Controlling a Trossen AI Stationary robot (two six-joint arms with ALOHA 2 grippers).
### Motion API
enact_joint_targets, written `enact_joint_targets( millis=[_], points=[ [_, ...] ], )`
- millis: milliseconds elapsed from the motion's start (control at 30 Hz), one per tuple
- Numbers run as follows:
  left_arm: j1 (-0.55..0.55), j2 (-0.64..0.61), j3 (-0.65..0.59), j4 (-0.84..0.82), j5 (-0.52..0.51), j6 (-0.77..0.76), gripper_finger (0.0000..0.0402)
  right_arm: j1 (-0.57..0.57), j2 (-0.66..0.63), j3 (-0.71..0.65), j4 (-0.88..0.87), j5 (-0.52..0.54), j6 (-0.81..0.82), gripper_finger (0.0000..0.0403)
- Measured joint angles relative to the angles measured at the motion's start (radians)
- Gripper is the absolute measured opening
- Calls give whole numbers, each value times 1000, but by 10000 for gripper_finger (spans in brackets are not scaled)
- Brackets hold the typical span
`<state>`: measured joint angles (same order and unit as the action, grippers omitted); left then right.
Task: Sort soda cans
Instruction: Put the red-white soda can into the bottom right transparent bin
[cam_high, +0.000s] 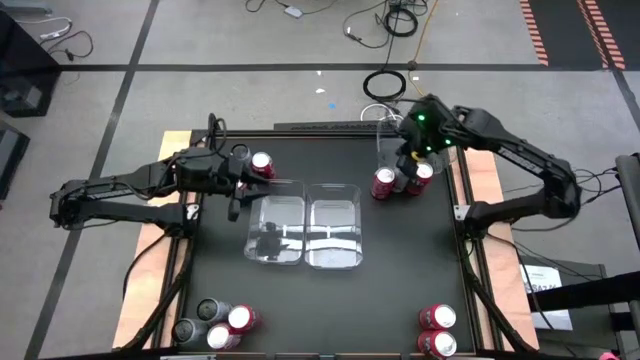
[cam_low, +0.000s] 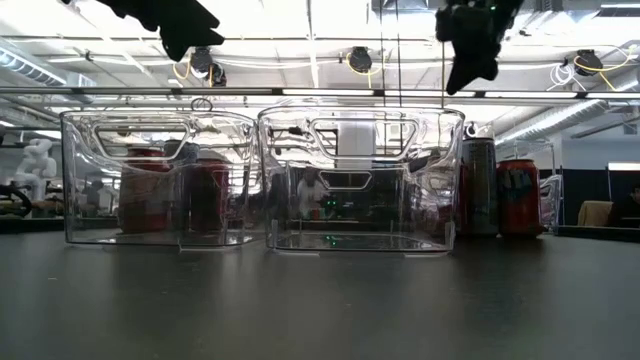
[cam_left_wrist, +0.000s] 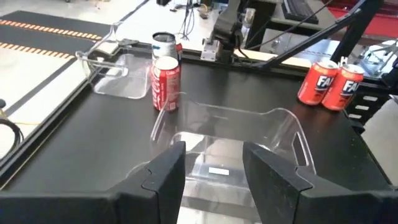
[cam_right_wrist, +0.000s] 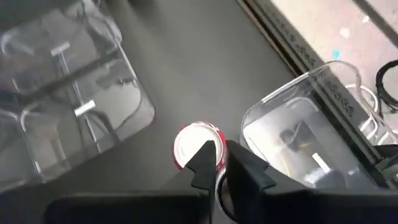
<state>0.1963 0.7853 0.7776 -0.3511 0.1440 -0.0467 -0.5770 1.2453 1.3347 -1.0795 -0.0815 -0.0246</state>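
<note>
Jaws of right gripper (cam_high: 414, 168) pinched almost together: slim slit only, nothing seen clamped. Poised tip-down over a far-right cluster of three soda cans (cam_high: 403, 180), two red flanking one dark. From the right wrist view, silver top of a red can (cam_right_wrist: 198, 146) directly below the fingertips (cam_right_wrist: 204, 159); contact not certain. Just beside that can, an empty side tray (cam_right_wrist: 305, 124) of clear plastic, at the far edge of the worktop (cam_high: 400, 270).

Jaws of left gripper (cam_high: 236, 196) released — fingers (cam_left_wrist: 166, 177) well apart, nothing between them. Hanging above the far-left corner of the left centre tray (cam_high: 275, 228), looking down into it. Tray empty, as is the right centre tray (cam_high: 335, 225) touching it side by side at mid-worktop.

Just beyond the left gripper, a far-left pair (cam_high: 252, 160) of cans, one red, one grey, standing upright and close together, outside the trays.

Near-left corner: four-can group (cam_high: 215, 325), two grey and two red, upright, bunched. Near-right corner: two red cans (cam_high: 437, 330), upright, touching or nearly so.

Low view: both centre trays seen broadside, cans showing through and beside their clear walls, a dark can (cam_low: 478, 187) and a red one next to it at the right.
</note>
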Motion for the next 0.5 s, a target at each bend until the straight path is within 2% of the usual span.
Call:
enact_joint_targets(
  millis=[233,500],
  points=[
    [0,0,0,32,-2,0,169,0,163,63,-161,0,-47,83],
    [0,0,0,30,-3,0,170,1,203,63,-161,-3,-80,163]
  ],
)
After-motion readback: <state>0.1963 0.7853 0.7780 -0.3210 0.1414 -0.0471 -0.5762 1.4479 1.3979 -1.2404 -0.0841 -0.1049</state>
